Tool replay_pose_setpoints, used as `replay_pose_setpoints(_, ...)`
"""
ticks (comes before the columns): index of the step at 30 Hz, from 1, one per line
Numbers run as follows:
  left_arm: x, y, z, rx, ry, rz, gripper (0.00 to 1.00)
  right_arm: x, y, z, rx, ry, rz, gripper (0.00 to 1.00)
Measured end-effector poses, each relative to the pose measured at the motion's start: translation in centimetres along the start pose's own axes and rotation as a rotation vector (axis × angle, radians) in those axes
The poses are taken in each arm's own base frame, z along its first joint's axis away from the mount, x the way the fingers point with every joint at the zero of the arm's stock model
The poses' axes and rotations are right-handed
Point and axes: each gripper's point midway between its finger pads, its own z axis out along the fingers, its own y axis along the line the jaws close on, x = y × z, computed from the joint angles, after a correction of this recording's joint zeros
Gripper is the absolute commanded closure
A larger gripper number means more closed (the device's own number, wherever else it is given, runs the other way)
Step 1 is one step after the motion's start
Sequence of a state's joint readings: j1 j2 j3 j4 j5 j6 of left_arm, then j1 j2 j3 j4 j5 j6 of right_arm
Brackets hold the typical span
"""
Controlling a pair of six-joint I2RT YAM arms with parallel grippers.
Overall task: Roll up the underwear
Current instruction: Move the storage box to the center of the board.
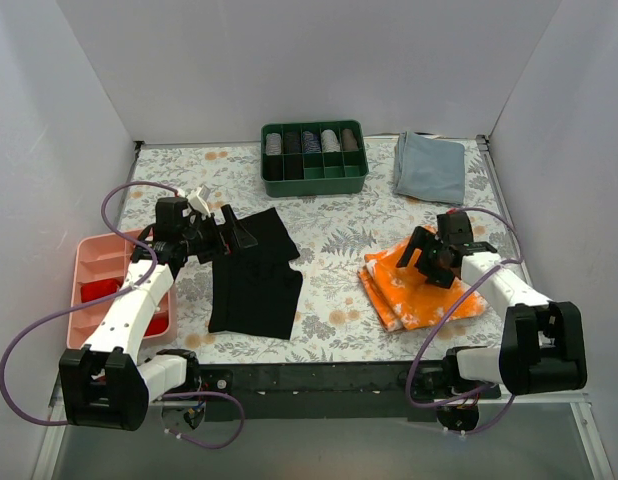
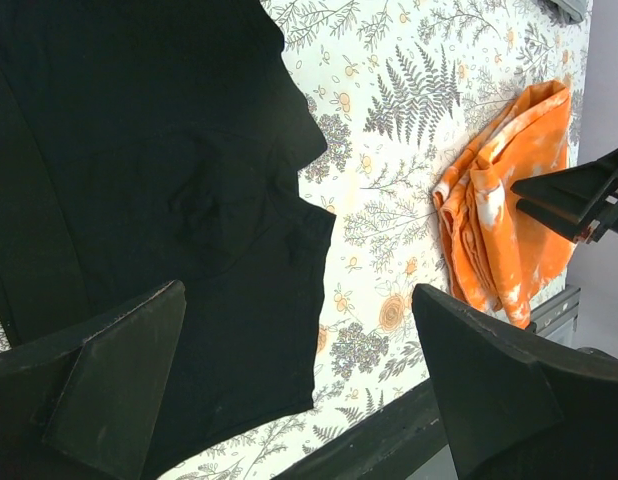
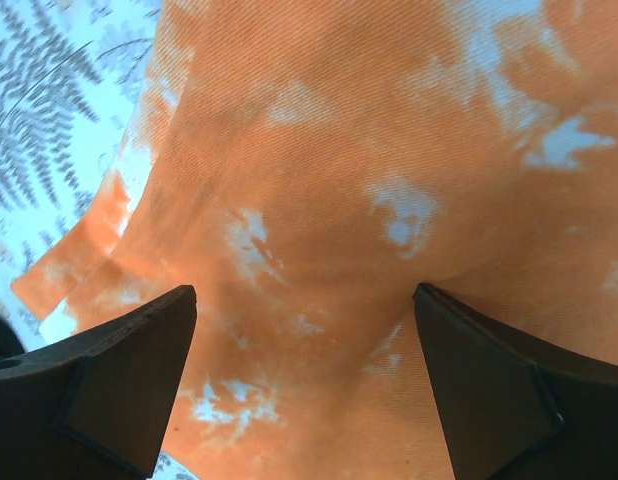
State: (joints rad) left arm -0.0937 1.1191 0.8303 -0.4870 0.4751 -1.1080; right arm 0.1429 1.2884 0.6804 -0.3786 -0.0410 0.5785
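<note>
The underwear (image 1: 254,272) lies spread flat on the table (image 1: 339,215), under and just right of the left gripper (image 1: 232,230); that gripper's jaws stand wide, holding nothing; the right gripper (image 1: 429,256) hangs close over the orange cloth (image 1: 421,292), jaws equally wide and empty; the underwear is well apart to its left.

table (image 1: 339,218) | on it: underwear (image 1: 254,285); orange cloth (image 1: 417,296); grey-blue cloth (image 1: 430,167); green tray (image 1: 314,187); pink tray (image 1: 97,262)
</note>
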Motion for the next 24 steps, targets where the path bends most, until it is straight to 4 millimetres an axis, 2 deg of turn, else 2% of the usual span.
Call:
replay_pose_setpoints(4, 0.1, 0.1, 0.0, -0.001, 0.0, 0.0, 0.02, -0.9, -2.1, -0.5, 0.072, -0.035, 0.034, 0.01)
replay_pose_setpoints(7, 0.1, 0.1, 0.0, -0.001, 0.0, 0.0, 0.02, -1.1, -2.4, -1.3, 0.067, -0.056, 0.016, 0.02)
replay_pose_setpoints(10, 0.1, 0.0, 0.0, -0.001, 0.0, 0.001, 0.02, -1.1, -0.6, -2.8, -0.051, -0.096, -0.029, 0.01)
replay_pose_setpoints(15, 0.1, 0.0, 0.0, 0.0, 0.0, 0.0, 0.02, -1.5, 3.4, -6.0, -0.267, -0.177, -0.117, 0.01)
replay_pose_setpoints(17, 0.1, 0.0, 0.0, 0.0, 0.0, -0.001, 0.02, -0.9, 4.4, -6.3, -0.318, -0.164, -0.145, 0.02)
replay_pose_setpoints(19, 0.1, 0.0, 0.0, 0.001, 0.0, -0.005, 0.02, 0.4, 4.9, -5.7, -0.36, -0.126, -0.164, 0.01)
replay_pose_setpoints(24, 0.1, -0.1, 0.0, 0.004, 0.002, -0.011, 0.02, 5.3, 3.9, -3.2, -0.39, 0.031, -0.133, 0.02)
